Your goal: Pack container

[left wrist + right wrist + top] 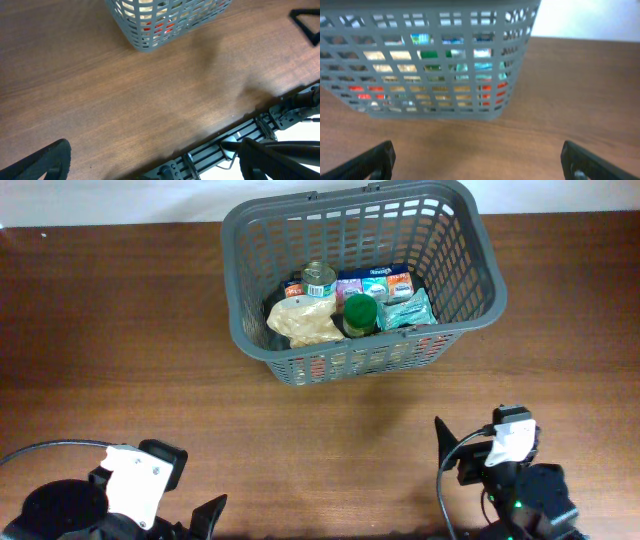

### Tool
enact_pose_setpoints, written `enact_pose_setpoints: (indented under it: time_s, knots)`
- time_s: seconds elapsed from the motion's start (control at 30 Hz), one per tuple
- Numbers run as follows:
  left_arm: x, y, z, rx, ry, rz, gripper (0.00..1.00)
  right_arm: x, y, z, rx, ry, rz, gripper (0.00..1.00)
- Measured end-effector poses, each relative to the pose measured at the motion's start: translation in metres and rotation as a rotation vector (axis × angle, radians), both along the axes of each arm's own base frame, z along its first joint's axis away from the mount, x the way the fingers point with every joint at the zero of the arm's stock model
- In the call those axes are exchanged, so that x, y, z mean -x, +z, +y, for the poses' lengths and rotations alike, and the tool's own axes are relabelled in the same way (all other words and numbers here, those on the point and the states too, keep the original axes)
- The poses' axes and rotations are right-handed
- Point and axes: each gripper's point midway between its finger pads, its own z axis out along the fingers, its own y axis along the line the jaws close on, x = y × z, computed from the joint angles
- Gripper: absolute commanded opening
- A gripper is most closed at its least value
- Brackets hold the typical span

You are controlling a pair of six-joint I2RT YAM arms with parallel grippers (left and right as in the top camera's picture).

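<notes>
Several items sit inside the container (365, 275), and that's the story right now. Along its back wall stands a tin can (319, 278), with a row of small cartons (375, 283) to the right of it. A pale bag (303, 322) slumps against the container's front-left corner. A green-lidded jar (360, 312) stands beside the bag, and a teal packet (408, 310) lies at the container's front right. Something red shows low down through the front lattice, too hidden to name.

Now the arms. The left gripper (155, 145) is pulled well back from the container's front-left corner, fingers spread wide with nothing but wood between them. The right gripper (477, 148) faces the container's front wall from a short way off, its fingers also parted and empty. Neither one touches the container.

And the table (120, 330)? On every side of the container that the cameras cover, no loose item waits to go in.

So the call from here: the packing looks done, or very nearly so. Everything in view is inside the walls, and only the left arm looks parked. If anything is left, it would be an item out of the cameras' sight, or perhaps tidying the load. The pictures show no such job waiting.
</notes>
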Motion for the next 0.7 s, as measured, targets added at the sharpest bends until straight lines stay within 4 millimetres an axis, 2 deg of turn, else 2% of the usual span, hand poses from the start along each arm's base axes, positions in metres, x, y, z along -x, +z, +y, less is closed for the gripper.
enact_pose_setpoints:
  time_s: [0.27,0.5,0.7]
  knots:
    - [0.000,0.000,0.000,0.000,0.000,0.000,0.99,-0.012,-0.036,0.011,-0.038,0.032,-0.092,0.99]
    - [0.000,0.000,0.000,0.000,0.000,0.000,0.99,-0.017,-0.057,0.013,-0.035,0.038,-0.095,0.99]
    - [0.000,0.000,0.000,0.000,0.000,0.000,0.99,-0.018,-0.059,0.014,-0.037,0.038,-0.099,0.99]
